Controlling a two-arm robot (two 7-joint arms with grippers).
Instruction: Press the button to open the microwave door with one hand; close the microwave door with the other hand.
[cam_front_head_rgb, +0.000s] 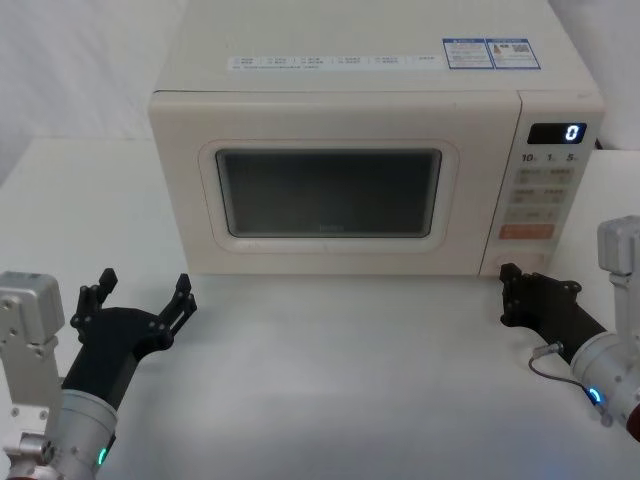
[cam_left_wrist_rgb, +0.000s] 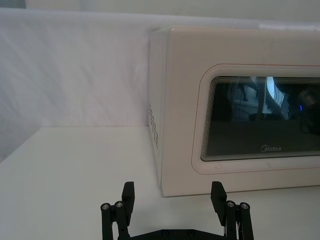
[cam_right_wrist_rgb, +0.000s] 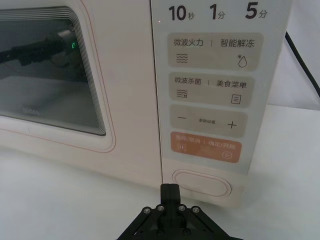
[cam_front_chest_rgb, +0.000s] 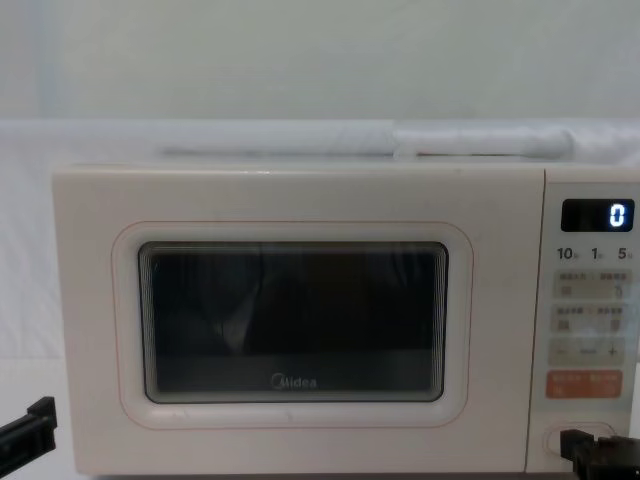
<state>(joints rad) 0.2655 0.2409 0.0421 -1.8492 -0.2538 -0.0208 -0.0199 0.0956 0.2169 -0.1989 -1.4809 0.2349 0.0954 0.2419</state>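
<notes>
Microwave door (cam_front_head_rgb: 330, 185) shut flush w/ the oven body, dark window and grey Midea logo facing the robot; fills most of the front in chest view (cam_front_chest_rgb: 290, 320). Control panel (cam_front_head_rgb: 548, 185) to the door's right, display reading 0. Orange key (cam_right_wrist_rgb: 205, 148) near panel bottom. Button (cam_right_wrist_rgb: 201, 183) lowest on the panel, wide cream pill w/ thin outline, unpressed as far as can be told.

Right gripper (cam_front_head_rgb: 512, 285) low at the panel's bottom right corner, tip pointing at the button. In right wrist view, fingers pinched together into one narrow tip (cam_right_wrist_rgb: 170, 192), holding nothing, just short of the button's lower edge; contact can't be confirmed. In chest view same gripper (cam_front_chest_rgb: 578, 445) right beside the button (cam_front_chest_rgb: 580, 438), overlapping its outline.

Left gripper (cam_front_head_rgb: 145, 300) on the table (cam_front_head_rgb: 340, 370) side well left of the door, in front of the oven's left corner, apart from it. Jaws spread wide, nothing between; both fingertips visible in left wrist view (cam_left_wrist_rgb: 173, 200), aimed at the oven's front-left corner, door (cam_left_wrist_rgb: 240, 125) beyond. One tip poking in at chest view's lower left (cam_front_chest_rgb: 30, 425).
</notes>
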